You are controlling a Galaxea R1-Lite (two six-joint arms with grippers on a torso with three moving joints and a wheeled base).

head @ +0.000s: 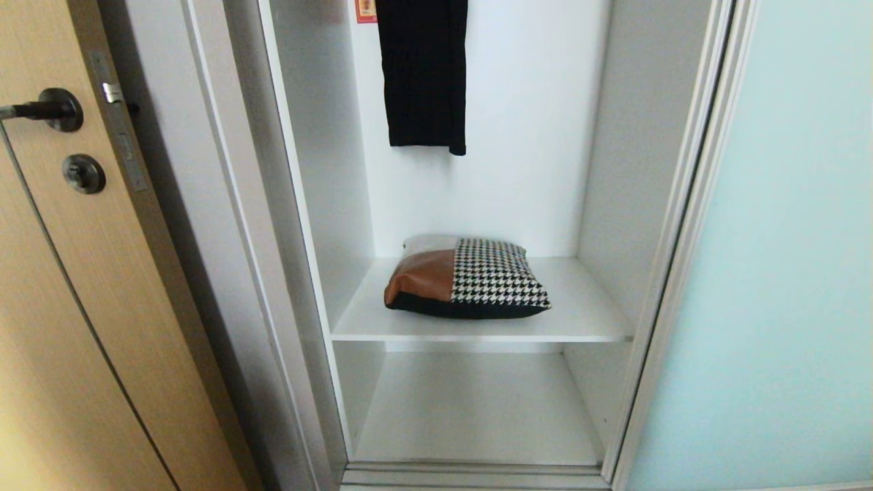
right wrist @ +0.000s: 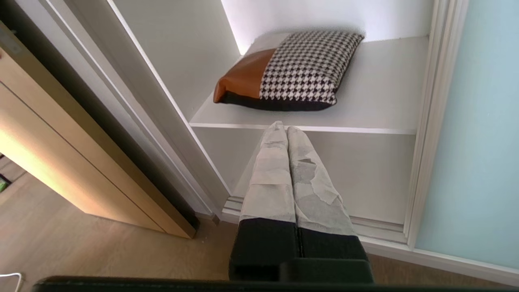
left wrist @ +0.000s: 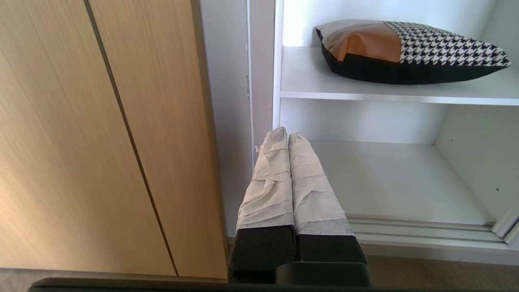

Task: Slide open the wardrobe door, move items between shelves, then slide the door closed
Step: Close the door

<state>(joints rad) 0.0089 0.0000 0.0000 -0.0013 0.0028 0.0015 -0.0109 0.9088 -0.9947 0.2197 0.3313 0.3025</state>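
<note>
Neither arm appears in the head view. The right gripper point(right wrist: 282, 126) shows in its own wrist view, tilted downward from outside the wardrobe, its two tape-wrapped fingers point(right wrist: 269, 170) pressed together with nothing between them; their tips lie just below the front edge of the upper shelf point(head: 580, 310). The left gripper point(left wrist: 288, 136) is also tilted downward, pointing at the wardrobe's left frame post, its wrapped fingers likewise together and empty.

The sliding wardrobe door point(head: 791, 273), a frosted pale blue-green panel with a thin silver-white frame, stands at 3 o'clock in the head view, leaving the compartment open. The cushion bag point(head: 467, 278) lies flat on the upper shelf, left of centre, at about 6 o'clock from a hanging black garment point(head: 423, 71). Its tan leather part faces left, the houndstooth part right, with the black underside showing along the front. The lower shelf point(head: 477, 409) sits directly beneath.

At 9 o'clock is a light wood door point(head: 68, 307) with a dark lever handle point(head: 41, 109) and a round lock point(head: 84, 173) below it.

A small red-and-yellow label point(head: 366, 10) is stuck to the back wall at 12 o'clock; it is cut off by the frame's top edge and its writing cannot be read. The garment's top is also cut off.
</note>
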